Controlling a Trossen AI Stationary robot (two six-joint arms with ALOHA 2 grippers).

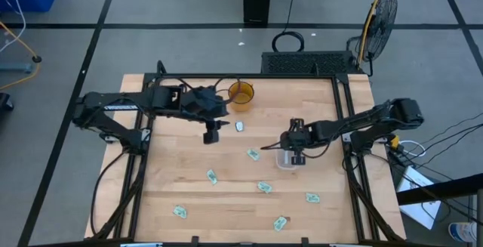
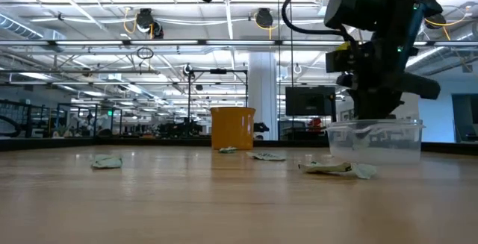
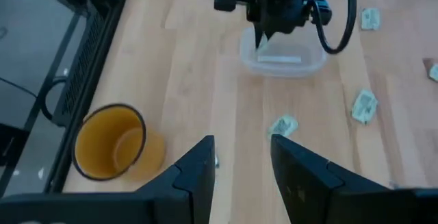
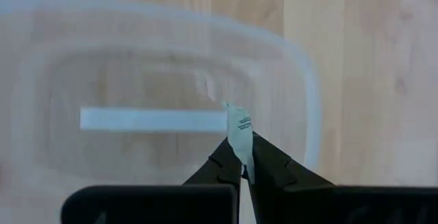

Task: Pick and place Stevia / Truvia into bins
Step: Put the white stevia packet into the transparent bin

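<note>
Right claw (image 4: pixel 241 161) pinched on a sachet (image 4: pixel 239 129), we hover over the tub (image 4: pixel 301 80) | tub beneath holds no loose sachets | seven sachets on the table (image 1: pixel 189 202) | left claw (image 3: pixel 241 157) open, waiting.

small print on held sachet (image 4: pixel 241 125), too blurred to read

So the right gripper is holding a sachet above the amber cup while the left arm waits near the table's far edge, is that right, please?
Not quite: the right gripper holds the sachet above the clear tub, not the amber cup, as the right wrist view shows. The left gripper does wait near the far edge.
</note>
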